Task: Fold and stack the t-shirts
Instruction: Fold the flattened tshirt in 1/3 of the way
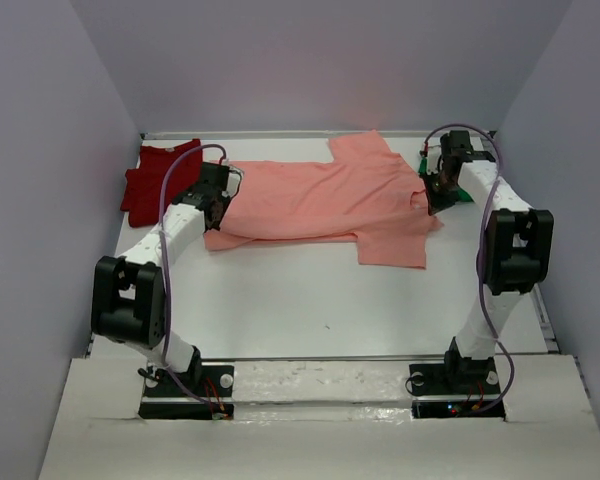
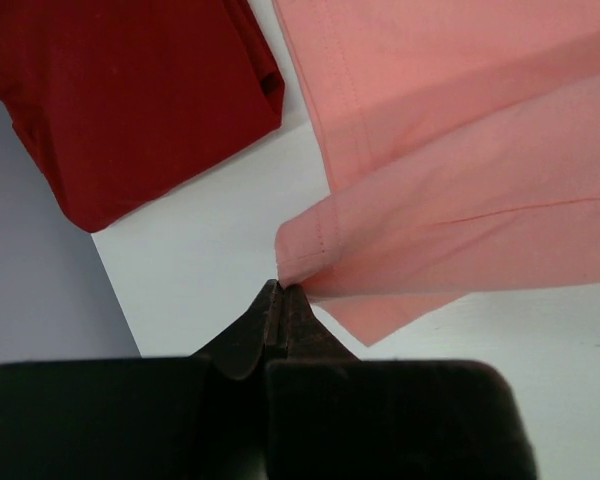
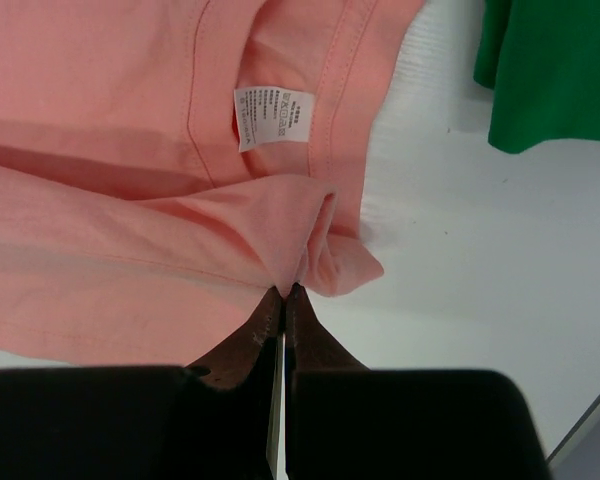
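The salmon-pink t-shirt (image 1: 330, 195) lies spread sideways across the far half of the table, its near long edge folded over. My left gripper (image 1: 218, 208) is shut on a corner of its hem (image 2: 302, 262) at the left end. My right gripper (image 1: 436, 192) is shut on a pinch of cloth by the collar (image 3: 310, 255), just below the white label (image 3: 275, 117). The dark red t-shirt (image 1: 155, 178) lies loosely folded at the far left and shows in the left wrist view (image 2: 130, 90). The bright green t-shirt (image 3: 555, 70) is mostly hidden behind my right arm (image 1: 464, 196).
The white table (image 1: 310, 300) is walled by grey panels on three sides. Its left edge (image 2: 115, 300) runs close to my left gripper. Both arm bases stand at the near edge.
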`<state>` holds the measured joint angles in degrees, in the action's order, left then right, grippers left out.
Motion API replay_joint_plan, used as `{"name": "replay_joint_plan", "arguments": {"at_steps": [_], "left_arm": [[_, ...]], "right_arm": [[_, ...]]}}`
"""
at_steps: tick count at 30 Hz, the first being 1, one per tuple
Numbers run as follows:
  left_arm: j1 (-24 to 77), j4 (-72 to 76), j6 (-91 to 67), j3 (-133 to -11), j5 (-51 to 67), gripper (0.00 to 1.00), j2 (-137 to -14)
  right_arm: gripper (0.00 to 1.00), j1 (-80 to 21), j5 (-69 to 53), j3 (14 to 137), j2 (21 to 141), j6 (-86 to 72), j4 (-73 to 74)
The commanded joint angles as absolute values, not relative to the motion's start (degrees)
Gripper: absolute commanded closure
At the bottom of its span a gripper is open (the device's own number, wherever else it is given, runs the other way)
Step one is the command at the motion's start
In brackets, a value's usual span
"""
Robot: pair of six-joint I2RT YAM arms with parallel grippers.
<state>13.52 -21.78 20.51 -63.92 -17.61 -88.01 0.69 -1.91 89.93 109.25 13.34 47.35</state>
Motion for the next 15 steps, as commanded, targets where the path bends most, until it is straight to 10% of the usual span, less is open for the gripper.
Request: {"name": "replay_joint_plan", "arguments": {"at_steps": [1,15], "left_arm": [[13.89,-18.28,21.27,-67.06,-21.27,1.0,-90.87],[14.24,-12.83,24.08,-71.98,-27.42,1.0,-99.75]], "right_arm": [[1.0,0.88,-1.15,94.13,111.18,14.5,44.74],[1.0,0.88,-0.26,102.83,120.23,15.2,44.56]]}}
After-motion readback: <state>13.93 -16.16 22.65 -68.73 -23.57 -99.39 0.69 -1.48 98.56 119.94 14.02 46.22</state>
